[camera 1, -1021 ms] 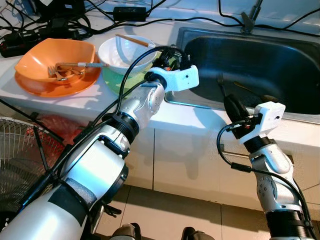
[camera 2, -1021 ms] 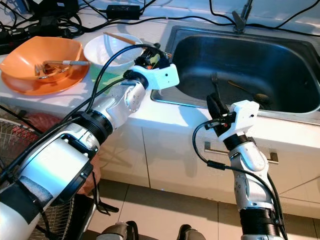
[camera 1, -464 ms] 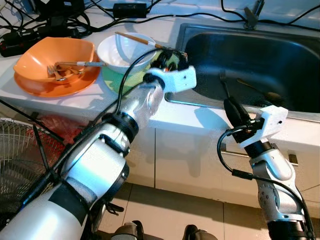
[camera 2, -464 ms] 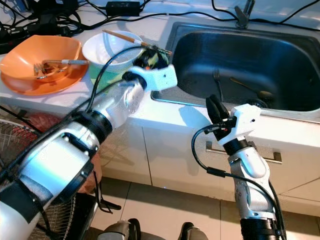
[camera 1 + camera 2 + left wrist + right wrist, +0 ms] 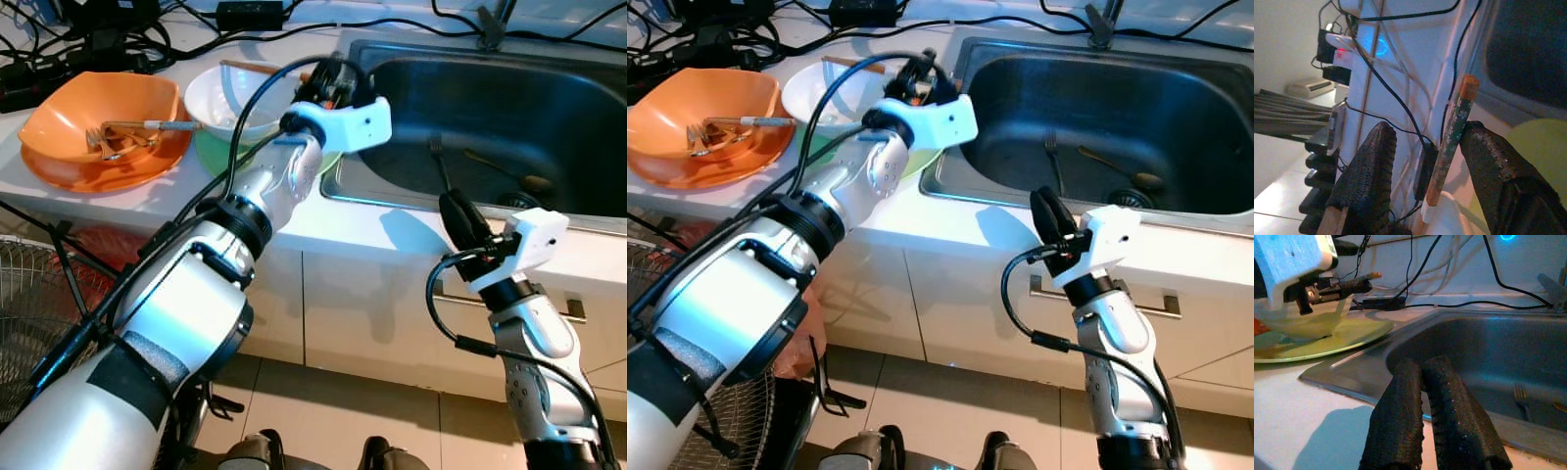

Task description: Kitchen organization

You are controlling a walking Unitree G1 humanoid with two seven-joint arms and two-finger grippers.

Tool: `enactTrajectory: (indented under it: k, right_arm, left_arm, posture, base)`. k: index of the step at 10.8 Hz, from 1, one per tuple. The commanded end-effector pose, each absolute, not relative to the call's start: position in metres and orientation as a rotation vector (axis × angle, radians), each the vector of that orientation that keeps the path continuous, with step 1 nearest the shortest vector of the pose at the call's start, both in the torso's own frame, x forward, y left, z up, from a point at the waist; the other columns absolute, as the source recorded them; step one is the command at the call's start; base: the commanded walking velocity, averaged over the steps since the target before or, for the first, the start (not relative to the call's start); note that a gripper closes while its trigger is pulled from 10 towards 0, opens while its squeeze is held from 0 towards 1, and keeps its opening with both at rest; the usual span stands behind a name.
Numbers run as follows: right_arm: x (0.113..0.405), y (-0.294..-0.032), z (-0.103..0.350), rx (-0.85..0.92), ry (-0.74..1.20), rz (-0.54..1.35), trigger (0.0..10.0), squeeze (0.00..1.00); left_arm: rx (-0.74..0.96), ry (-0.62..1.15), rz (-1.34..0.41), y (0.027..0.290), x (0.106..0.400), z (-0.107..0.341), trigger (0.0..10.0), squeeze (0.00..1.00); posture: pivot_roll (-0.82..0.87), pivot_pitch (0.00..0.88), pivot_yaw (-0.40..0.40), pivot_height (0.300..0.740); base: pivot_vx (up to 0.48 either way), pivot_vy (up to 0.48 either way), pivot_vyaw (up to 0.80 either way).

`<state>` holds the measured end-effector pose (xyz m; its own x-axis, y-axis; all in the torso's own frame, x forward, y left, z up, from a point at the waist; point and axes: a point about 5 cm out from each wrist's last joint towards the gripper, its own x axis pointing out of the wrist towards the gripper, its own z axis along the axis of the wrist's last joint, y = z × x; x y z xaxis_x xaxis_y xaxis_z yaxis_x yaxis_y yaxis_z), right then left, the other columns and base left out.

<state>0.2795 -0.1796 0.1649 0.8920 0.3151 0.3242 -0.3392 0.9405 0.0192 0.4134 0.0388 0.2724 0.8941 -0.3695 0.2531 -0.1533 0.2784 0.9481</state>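
L gripper (image 5: 1425, 171) | fingers apart round chopstick (image 5: 1452, 132) (over bowl (image 5: 230, 98))

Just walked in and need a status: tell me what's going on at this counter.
The robot stands at a kitchen counter. Its left gripper is raised beside the white bowl on the green plate, with a patterned chopstick resting against one finger; the fingers look apart, not clamped. The right gripper is shut and empty at the sink edge. A fork and spoon lie in the sink. The orange bowl holds more cutlery.
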Motion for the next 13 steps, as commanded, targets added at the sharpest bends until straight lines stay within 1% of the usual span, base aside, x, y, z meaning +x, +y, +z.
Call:
enactTrajectory:
  k: [1,8,12,13]
  right_arm:
    - [0.275,-0.179,0.155,0.091,-0.271,0.338,10.0,0.00]
    - [0.265,-0.176,0.150,0.105,-0.232,0.333,10.0,0.00]
    - [0.263,-0.176,0.148,0.108,-0.223,0.329,10.0,0.00]
    - [0.262,-0.177,0.147,0.109,-0.220,0.324,10.0,0.00]
  left_arm:
    - [1.315,-0.491,-0.147,0.038,0.414,0.276,10.0,0.00]
    - [1.314,-0.452,-0.166,0.044,0.414,0.266,10.0,0.00]
    - [1.311,-0.450,-0.167,0.042,0.414,0.265,10.0,0.00]
    - [1.304,-0.458,-0.151,0.043,0.414,0.268,9.6,0.00]
  posture:
    - [-0.03,0.213,0.048,0.740]
    - [-0.02,0.261,0.049,0.740]
    - [-0.03,0.265,0.047,0.740]
    - [-0.02,0.266,0.048,0.740]
  base:
    - [0.000,0.000,0.00]
    - [0.000,0.000,0.00]
    - [0.000,0.000,0.00]
    - [0.000,0.000,0.00]
